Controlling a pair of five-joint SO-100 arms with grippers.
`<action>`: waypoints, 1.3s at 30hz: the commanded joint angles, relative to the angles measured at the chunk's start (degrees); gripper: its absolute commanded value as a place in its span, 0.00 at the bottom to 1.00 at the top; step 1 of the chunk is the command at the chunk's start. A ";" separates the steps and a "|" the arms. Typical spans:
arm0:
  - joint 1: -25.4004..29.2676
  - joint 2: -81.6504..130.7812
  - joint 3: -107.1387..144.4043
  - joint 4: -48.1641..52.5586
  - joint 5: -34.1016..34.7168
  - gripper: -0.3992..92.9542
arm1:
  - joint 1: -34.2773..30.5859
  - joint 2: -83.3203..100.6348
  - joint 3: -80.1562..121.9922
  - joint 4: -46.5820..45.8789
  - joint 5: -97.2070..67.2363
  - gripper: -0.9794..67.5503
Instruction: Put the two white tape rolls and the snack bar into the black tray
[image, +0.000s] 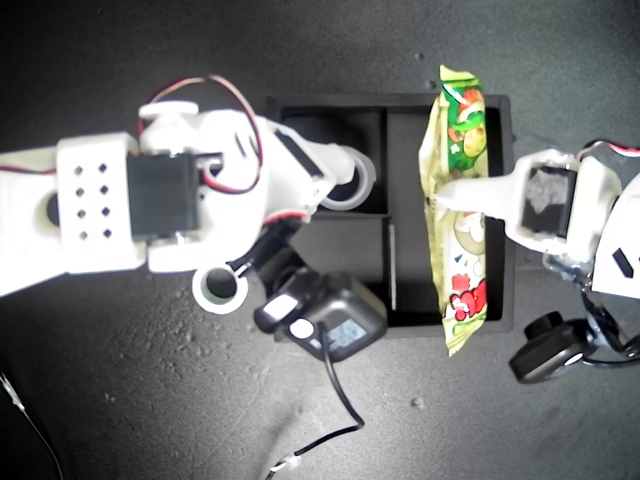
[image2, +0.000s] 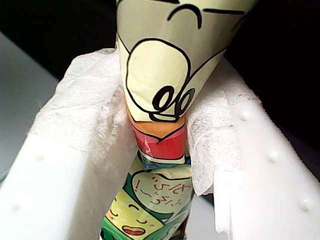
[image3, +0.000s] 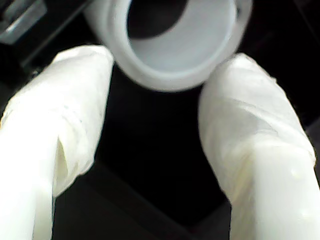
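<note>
Wrapper on the snack bar reads as light, glossy and floppy, so expect it to slip and sag. You have it pinched about mid-length in my first gripper; in the first wrist view the padded fingers squeeze the foil flat between them, bar running straight through the gap. Mid-length is the right hold for a limp strip; an end grab would let it droop.

Bar hangs over the long compartment of the black tray on the exterior view's right, lined up lengthwise. Both crimped ends stick out past the tray walls. Whether it touches the floor yet, I cannot tell.

First tape roll sits in the small compartment at the exterior view's upper left of the tray. It looks stiff and light, easy to grip across the outer wall. My second gripper stands spread apart, roll just at the fingertips and not clamped; contact is unclear.

Second tape roll lies on the table outside the tray, toward the exterior view's left, partly under the arm.
</note>
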 joint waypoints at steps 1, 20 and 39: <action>-0.62 5.27 -2.72 3.08 -1.41 0.15 | 1.58 0.35 2.02 -3.16 -0.70 0.02; 21.27 36.12 38.06 -4.57 -33.13 0.17 | 6.15 4.39 -0.09 8.09 13.18 0.07; 22.32 26.81 44.82 -18.28 -32.96 0.17 | 4.13 31.64 22.15 21.18 49.57 0.01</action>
